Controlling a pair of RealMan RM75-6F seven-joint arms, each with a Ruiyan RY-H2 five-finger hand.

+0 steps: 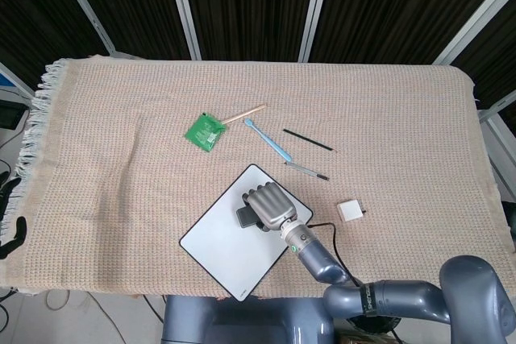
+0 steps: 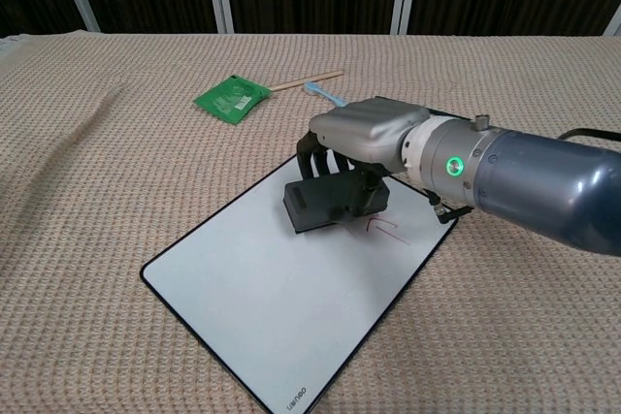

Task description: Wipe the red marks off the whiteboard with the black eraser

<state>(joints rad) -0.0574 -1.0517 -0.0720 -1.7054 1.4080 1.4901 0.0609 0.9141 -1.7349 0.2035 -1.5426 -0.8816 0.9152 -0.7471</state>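
The whiteboard [image 1: 218, 241] [image 2: 272, 298] lies tilted near the table's front edge. My right hand [image 1: 270, 209] [image 2: 364, 147] grips the black eraser [image 1: 245, 217] [image 2: 323, 205] over the board's upper middle; whether the eraser touches the surface I cannot tell. In the chest view a part of the red marks [image 2: 386, 230] shows just right of the eraser, the rest hidden under it. In the head view the hand covers the marks. My left hand shows only at the left edge of the head view.
Behind the board lie a green packet [image 1: 203, 130] [image 2: 231, 97], a wooden stick [image 1: 243, 113], a blue toothbrush [image 1: 268, 140], a black pencil [image 1: 307, 140] and a grey pen [image 1: 306, 170]. A small white block [image 1: 350, 211] sits right of the board.
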